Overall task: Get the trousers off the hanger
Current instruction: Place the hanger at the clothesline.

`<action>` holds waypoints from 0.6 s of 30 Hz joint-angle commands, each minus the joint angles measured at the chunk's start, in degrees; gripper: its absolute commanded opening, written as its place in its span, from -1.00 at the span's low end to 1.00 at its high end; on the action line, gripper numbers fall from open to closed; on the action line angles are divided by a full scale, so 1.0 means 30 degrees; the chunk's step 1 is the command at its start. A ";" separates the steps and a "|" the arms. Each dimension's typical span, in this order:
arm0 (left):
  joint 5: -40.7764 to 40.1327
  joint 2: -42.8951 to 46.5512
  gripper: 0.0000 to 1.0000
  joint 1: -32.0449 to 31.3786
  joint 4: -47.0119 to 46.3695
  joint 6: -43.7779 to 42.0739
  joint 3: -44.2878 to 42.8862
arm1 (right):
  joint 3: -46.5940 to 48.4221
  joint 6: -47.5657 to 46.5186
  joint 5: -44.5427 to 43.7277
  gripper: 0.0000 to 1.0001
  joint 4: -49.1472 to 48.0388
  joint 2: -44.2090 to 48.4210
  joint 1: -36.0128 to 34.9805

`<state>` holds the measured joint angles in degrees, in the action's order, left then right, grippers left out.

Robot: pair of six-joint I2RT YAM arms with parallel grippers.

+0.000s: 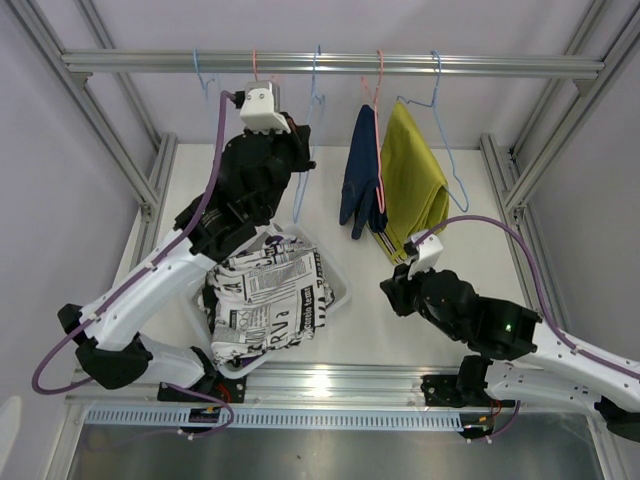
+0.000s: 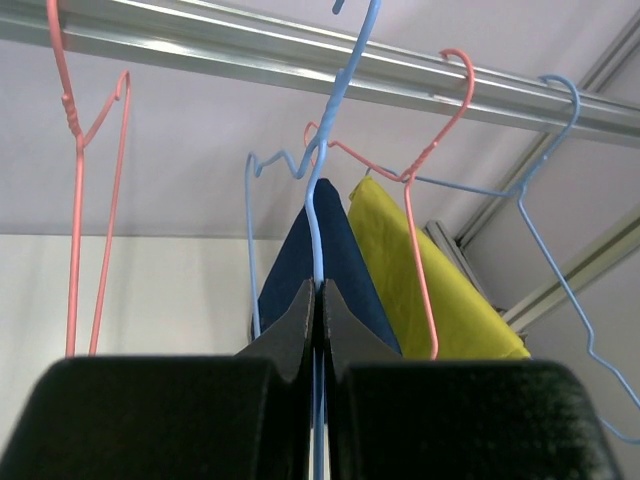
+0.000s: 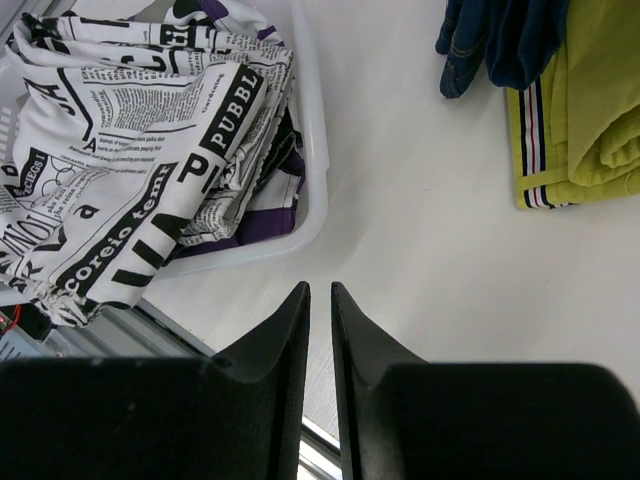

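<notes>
1. Nearest, on the right, the right gripper (image 3: 320,288) hangs low over the white table (image 3: 430,250). Its fingers are almost together, with only a narrow slit between them and nothing in it. It sits just beside the near right corner of the basket (image 1: 338,290).
2. The white basket stands on the table left of centre, between the two arms. The white trousers with black print (image 1: 265,295) are piled on top of it and spill over its near rim. A purple-patterned cloth (image 3: 262,225) shows underneath, against the basket wall.
3. Farther back, right of centre, the navy trousers (image 1: 360,185) and the mustard yellow trousers (image 1: 412,175) hang side by side, touching. The yellow pair's striped waistband is at its lower end. Both reach down close to the table, but I cannot tell whether they touch it.
4. A pink hanger (image 1: 379,110) runs its wire down between these two pairs, and a right-hand blue hanger (image 1: 445,130) hangs just beyond the yellow pair. I cannot tell which hanger carries which pair.
5. The left arm reaches up and back, left of the navy pair. The left gripper (image 2: 320,288) is clamped tight on the wire of the held blue hanger (image 2: 335,110), pinching it below the neck.
6. Farthest, the metal rail (image 1: 500,68) spans the frame, and every hanger but the held one hooks over it. Toward its left end hang a pale blue hanger (image 1: 203,75) and a second pink hanger (image 1: 257,65)
</notes>
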<state>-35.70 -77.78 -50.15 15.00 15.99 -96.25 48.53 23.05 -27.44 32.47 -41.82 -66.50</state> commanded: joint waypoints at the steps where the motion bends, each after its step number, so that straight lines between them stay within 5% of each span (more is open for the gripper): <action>1: 0.0709 -0.0411 -0.99 0.0603 -0.1280 -0.0261 -0.0964 | -0.0035 -0.0153 0.0065 -0.64 -0.0335 0.0025 0.0194; 18: 0.1646 -0.2901 -0.99 0.2332 -0.2570 -0.0144 -0.2165 | -0.0064 -0.0212 0.0357 -0.65 -0.0452 -0.0531 0.0926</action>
<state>-32.27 -85.69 -44.14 11.09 15.97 -99.48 48.42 23.05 -26.59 32.29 -43.11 -64.34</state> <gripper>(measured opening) 0.005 0.176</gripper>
